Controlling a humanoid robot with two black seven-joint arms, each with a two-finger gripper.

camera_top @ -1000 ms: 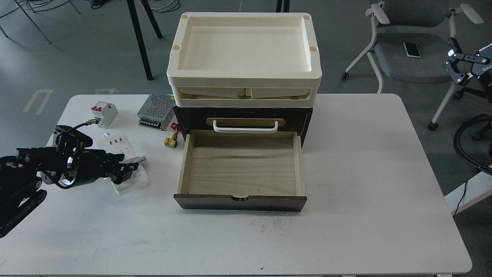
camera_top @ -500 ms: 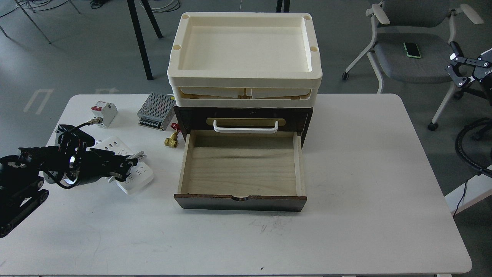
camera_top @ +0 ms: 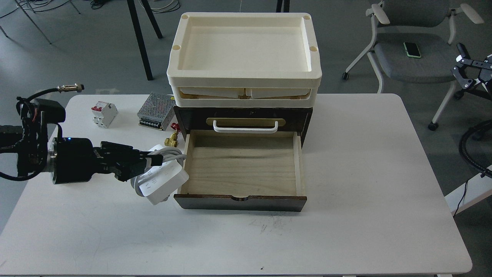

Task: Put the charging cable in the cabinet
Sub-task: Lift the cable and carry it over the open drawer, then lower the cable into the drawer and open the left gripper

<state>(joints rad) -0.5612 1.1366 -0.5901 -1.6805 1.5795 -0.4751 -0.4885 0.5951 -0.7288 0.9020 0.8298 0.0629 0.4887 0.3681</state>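
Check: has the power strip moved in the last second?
Yes. The power strip, held in the left gripper, has shifted right, away from the circuit breaker, and now reaches the left wall of the open drawer.

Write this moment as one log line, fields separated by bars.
phase: carry | left gripper: shut on charging cable | cable: lifted, at drawer's left wall | cabinet: drawer open, empty | right gripper: off the table, idle

This looks like a robotics lab or test room in an office building. A plain white bench (camera_top: pixel 346 215) stands on a grey floor, with a grey wheeled office chair (camera_top: pixel 413 50) at the upper right holding a phone (camera_top: pixel 412 49). Loose cables (camera_top: pixel 161 4) lie on the floor along the top edge, and electrical parts sit at the bench's upper left: a circuit breaker (camera_top: pixel 103 114) and a mesh power supply (camera_top: pixel 156 110).
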